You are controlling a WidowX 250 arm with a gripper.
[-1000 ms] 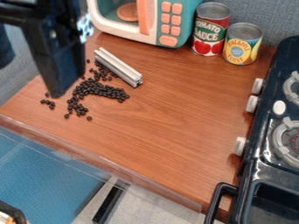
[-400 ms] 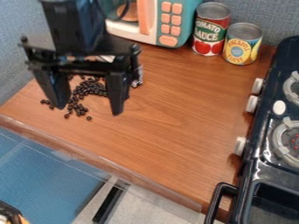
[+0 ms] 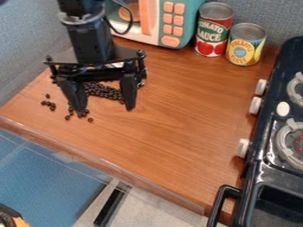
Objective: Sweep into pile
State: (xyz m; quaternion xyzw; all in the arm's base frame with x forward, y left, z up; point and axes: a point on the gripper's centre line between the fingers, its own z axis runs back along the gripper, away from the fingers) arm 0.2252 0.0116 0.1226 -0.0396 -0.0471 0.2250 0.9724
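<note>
The black gripper [image 3: 105, 106] hangs over the left part of the counter, fingers spread apart, in front of the dark beans [image 3: 103, 91]. Most of the beans lie in a cluster behind and between the fingers, and part of it is hidden. A few loose beans [image 3: 48, 104] lie left of the gripper, and several more are scattered near the left finger's tip. Behind the gripper, the silver metal bar [image 3: 116, 64] is mostly covered from sight; a bit of it shows between the gripper's parts.
A toy microwave [image 3: 155, 22] stands at the back, with a tomato sauce can [image 3: 213, 29] and a pineapple can [image 3: 245, 44] to its right. The toy stove [image 3: 251, 177] borders the right side. A clear rail [image 3: 100, 162] runs along the counter's front edge.
The gripper first swung in from the upper left, turning so both fingers face the camera. Since then it has shifted slightly right, its fingers still about as wide open. The beans look unmoved.
</note>
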